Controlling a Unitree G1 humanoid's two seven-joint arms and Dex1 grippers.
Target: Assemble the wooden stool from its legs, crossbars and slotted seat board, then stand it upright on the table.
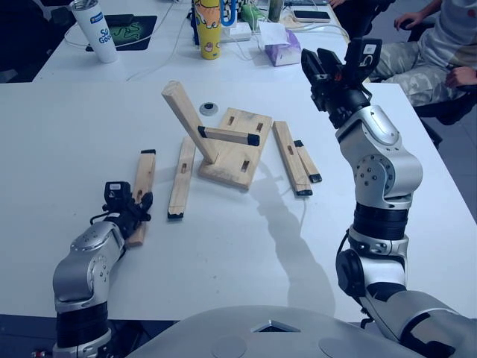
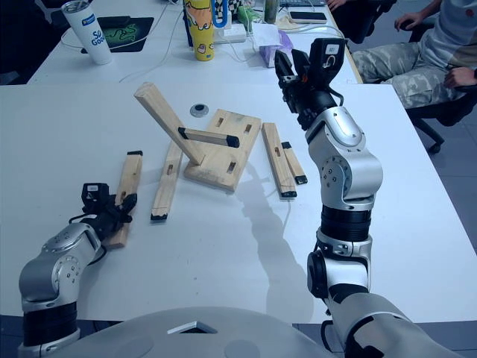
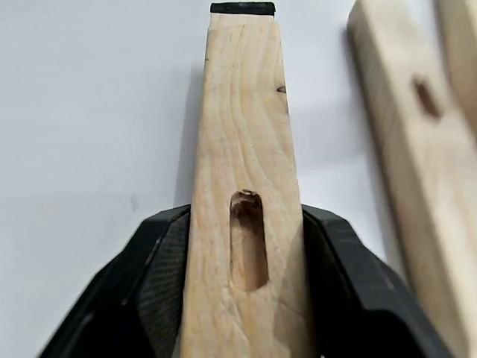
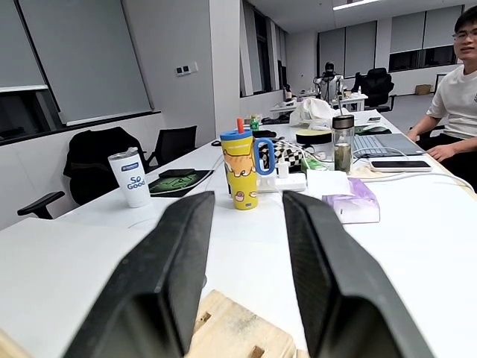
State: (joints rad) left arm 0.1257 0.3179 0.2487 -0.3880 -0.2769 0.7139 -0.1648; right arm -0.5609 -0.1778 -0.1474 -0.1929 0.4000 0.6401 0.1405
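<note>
Down at the near left of the white table [image 1: 246, 253], the left gripper [image 1: 136, 204] pinches a loose leg [image 1: 144, 171] lying flat, toward its near end. Its wrist view adds what the head views cannot resolve: ribbed black pads [image 3: 160, 280] pressed against both sides of pale, grained wood, an oblong slot in the top face and a black cap at the far end. The right gripper [image 1: 319, 63] hangs raised over the table's far side, its fingers [image 4: 160, 276] partly open with nothing between them. The slotted seat board [image 1: 237, 153] lies mid-table. A square leg [image 1: 186, 115] slants up from it, and a black-tipped crossbar [image 1: 229, 136] meets that leg. Another leg [image 1: 181, 177] lies just left of the board, and two sticks [image 1: 291, 158] lie just right of it.
</note>
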